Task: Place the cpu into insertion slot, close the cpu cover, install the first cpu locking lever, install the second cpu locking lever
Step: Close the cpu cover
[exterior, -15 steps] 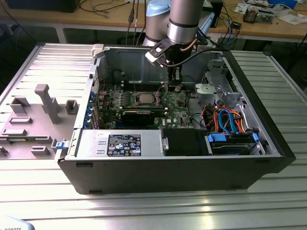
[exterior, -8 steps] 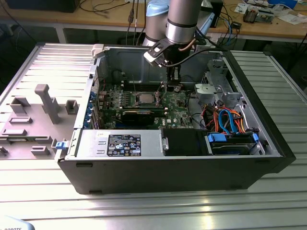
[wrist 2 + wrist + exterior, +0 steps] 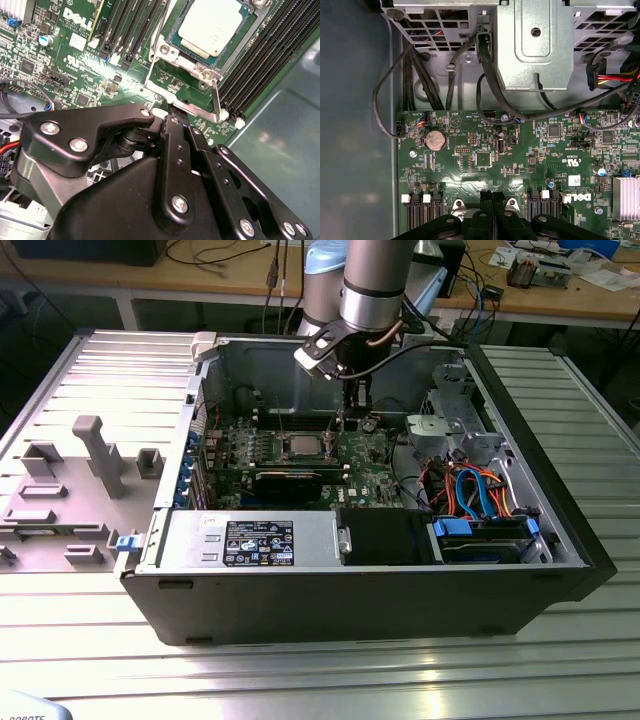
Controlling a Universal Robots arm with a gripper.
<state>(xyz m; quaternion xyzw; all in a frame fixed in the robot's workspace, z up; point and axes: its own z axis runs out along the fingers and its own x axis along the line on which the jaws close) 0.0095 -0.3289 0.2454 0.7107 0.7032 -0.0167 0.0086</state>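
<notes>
Can see the cpu (image 3: 212, 25) lying flat in its socket, plain silver-grey top upward, near the middle of the green motherboard (image 3: 75, 55). Framing it closely, the cpu cover (image 3: 182, 62), silvery, set around the chip; cannot tell whether latched. Beside the frame's corner, a thin metal rod (image 3: 216, 100), and on either flank, long black memory slots (image 3: 260, 55). Just beside the frame's near edge, the gripper (image 3: 181, 122), black fingers drawn together with nothing visibly pinched between them. Farther out on the board, a round coin battery (image 3: 434, 140), and beyond that a metal drive cage (image 3: 535, 45). In the exterior view, everything housed in an open computer case (image 3: 350, 590) lying on a ribbed metal table (image 3: 300, 670), with a long black expansion card (image 3: 288, 483) just beside the socket and orange and blue cables (image 3: 470, 490) toward the exterior view's right.
</notes>
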